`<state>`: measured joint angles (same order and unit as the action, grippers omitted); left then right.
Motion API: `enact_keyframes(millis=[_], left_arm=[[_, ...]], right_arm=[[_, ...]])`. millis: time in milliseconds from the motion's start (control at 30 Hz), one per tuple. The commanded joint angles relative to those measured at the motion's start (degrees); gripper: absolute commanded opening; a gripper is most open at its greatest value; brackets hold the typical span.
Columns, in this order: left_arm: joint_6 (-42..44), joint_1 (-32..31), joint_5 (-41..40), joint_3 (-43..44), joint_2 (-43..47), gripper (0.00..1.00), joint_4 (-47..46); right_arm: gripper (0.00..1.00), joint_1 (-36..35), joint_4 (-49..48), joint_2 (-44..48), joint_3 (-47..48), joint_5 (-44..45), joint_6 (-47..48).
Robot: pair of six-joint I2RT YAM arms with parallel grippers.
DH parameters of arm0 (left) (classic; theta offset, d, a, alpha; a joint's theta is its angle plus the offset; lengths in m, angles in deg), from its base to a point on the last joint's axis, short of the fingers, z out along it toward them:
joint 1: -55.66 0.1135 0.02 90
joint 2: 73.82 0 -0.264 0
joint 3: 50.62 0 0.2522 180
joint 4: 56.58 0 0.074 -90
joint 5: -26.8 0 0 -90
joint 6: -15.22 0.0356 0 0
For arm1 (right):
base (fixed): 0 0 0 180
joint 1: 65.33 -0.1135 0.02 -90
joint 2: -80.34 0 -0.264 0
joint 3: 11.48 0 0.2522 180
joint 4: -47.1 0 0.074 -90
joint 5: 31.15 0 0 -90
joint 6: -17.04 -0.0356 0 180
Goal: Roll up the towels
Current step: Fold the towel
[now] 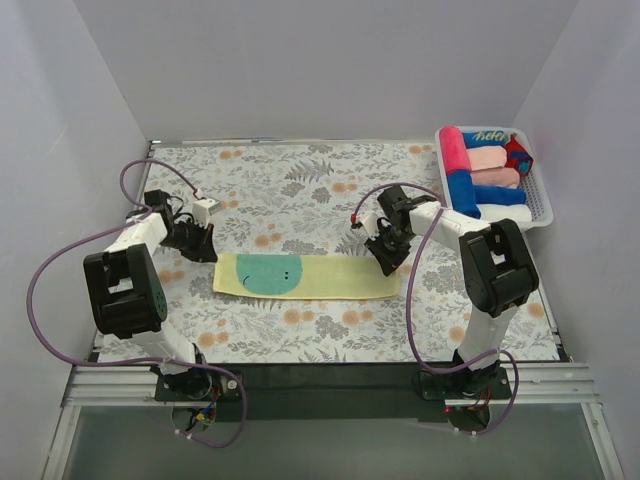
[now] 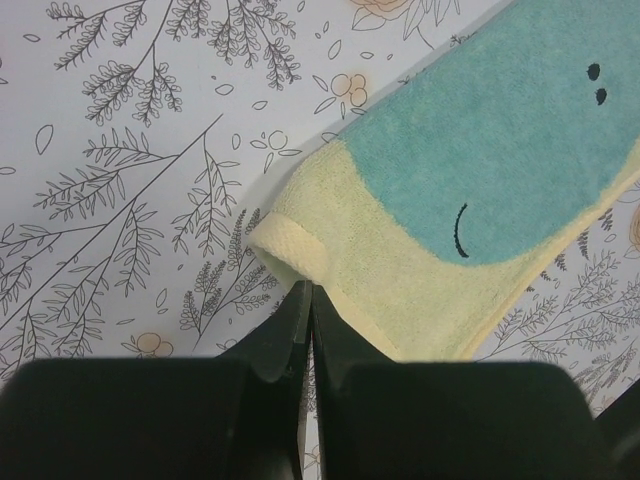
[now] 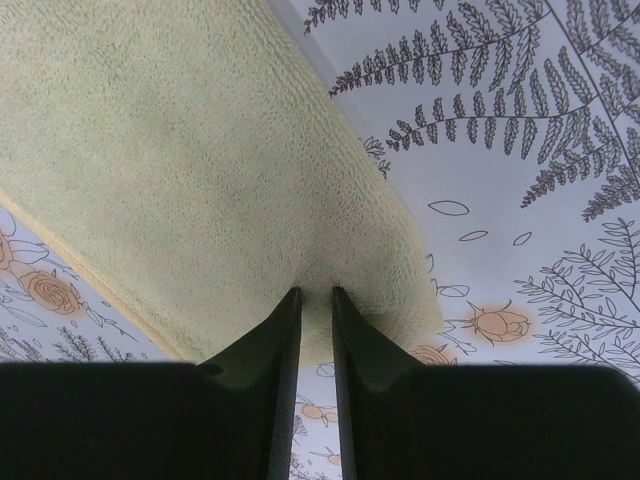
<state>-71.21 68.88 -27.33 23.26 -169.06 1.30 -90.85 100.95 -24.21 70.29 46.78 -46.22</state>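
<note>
count: one yellow towel [image 1: 335,281] flat; left gripper [image 2: 307,290] pressed together at its corner; right gripper [image 3: 316,292] part open at its end

Floral table cover [image 1: 330,190], white basket [image 1: 540,205]

You can read no text, label or number: the pale yellow towel [image 2: 400,300] ahead of the fingers [image 2: 272,352] of the left gripper [image 2: 308,295] bears only 2 dots and 1 curved line, and teal marks on a roll [image 1: 490,135] in the basket [image 1: 543,200], far beyond those of the right gripper [image 1: 388,262], are too small.
</note>
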Motion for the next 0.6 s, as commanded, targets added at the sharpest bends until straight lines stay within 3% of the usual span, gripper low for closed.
enact_keyframes(millis=[0, 100, 133, 267, 567], left_arm=[[0.12, 0.94, 0.07, 1.14, 2.51, 0.00, -0.70], [0.03, 1.38, -0.19, 0.70, 2.43, 0.03, -1.22], [0.03, 1.55, 0.07, 0.62, 2.34, 0.14, -1.31], [-0.67, 1.55, 1.30, 0.79, 0.76, 0.30, -0.70], [-1.82, 1.64, 4.55, -0.17, -1.17, 0.36, -0.53]], right_arm=[[0.21, 0.03, -0.11, 0.93, -1.12, 1.53, 0.94], [0.21, 0.12, -0.02, 0.84, -0.86, 1.18, 0.77], [0.21, 0.03, -0.11, 0.75, -0.77, 1.09, 0.77], [0.21, 0.03, 0.07, 0.84, -0.42, 1.09, 0.68], [0.21, 0.12, 0.16, 0.93, -0.51, 1.18, 0.68]])
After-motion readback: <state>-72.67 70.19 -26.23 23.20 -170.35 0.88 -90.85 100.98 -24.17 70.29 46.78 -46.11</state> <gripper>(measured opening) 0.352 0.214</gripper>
